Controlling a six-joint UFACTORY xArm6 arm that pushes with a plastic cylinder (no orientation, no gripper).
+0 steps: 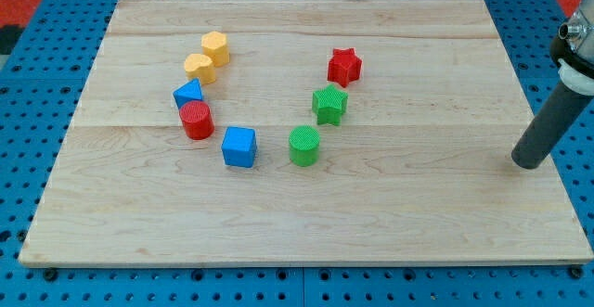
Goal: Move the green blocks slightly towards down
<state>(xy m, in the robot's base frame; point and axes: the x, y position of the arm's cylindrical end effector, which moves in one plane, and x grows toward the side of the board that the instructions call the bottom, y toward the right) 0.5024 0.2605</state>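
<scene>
Though wood-floored — blue pegboard (56, 84) around board (399, 223).

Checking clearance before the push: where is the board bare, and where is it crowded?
Bare: the strip along the view's bottom below the blue cube and green cylinder; the right side between the green star and my tip; the pocket inside the U. Crowded: the left arm, where yellow blocks, blue triangle and red cylinder sit tight.

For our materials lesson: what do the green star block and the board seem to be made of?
Green star block: probably plastic, matte; fine ridged lines on top hint at 3D printing. Board: pale wood, shown by grain and plank seams, smooth and unpainted.
</scene>
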